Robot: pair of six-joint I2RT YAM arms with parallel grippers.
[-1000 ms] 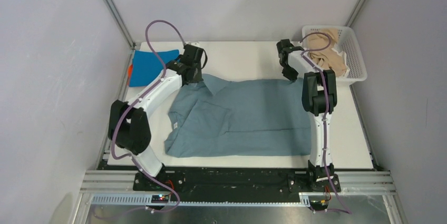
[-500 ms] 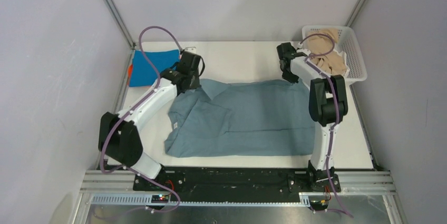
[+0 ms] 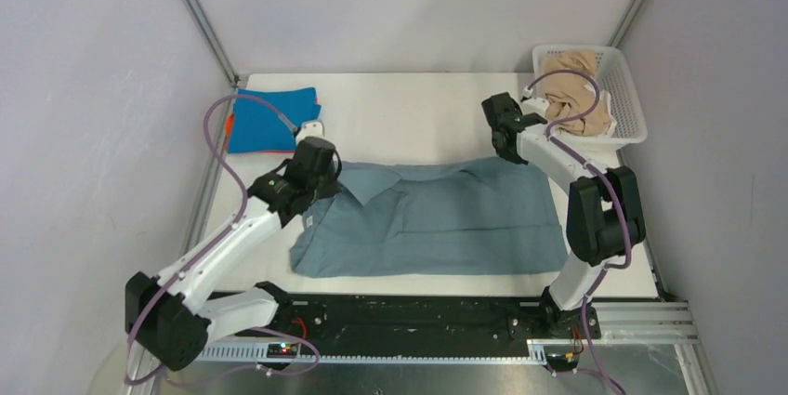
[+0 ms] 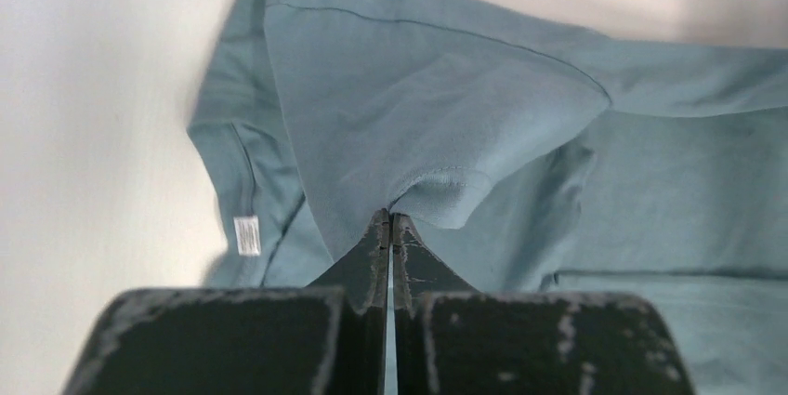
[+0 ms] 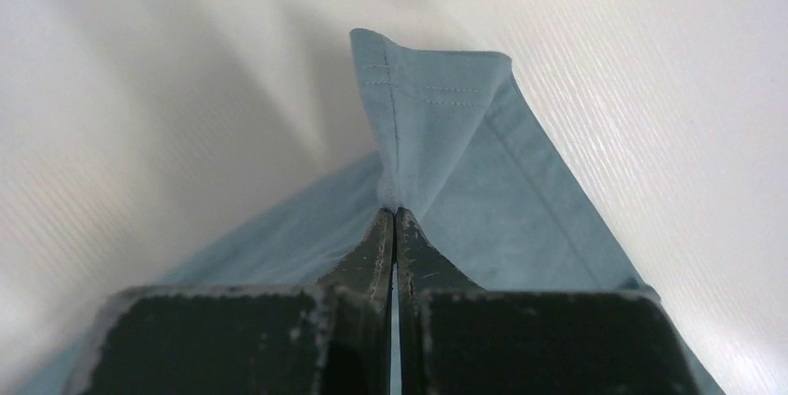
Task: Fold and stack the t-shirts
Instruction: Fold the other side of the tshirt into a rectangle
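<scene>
Two pincers are clamped on one grey-blue shirt [image 3: 437,218]: the left pincer [image 4: 390,228] nips a hemmed fold, the right pincer [image 5: 395,214] a stitched corner. Both hold its far edge. The cloth spreads from them toward the arm bases on the desk [image 3: 409,107], its long axis running from one pincer to the other. From above, the wrists hide both grips, and the layers underneath cannot be made out.
</scene>
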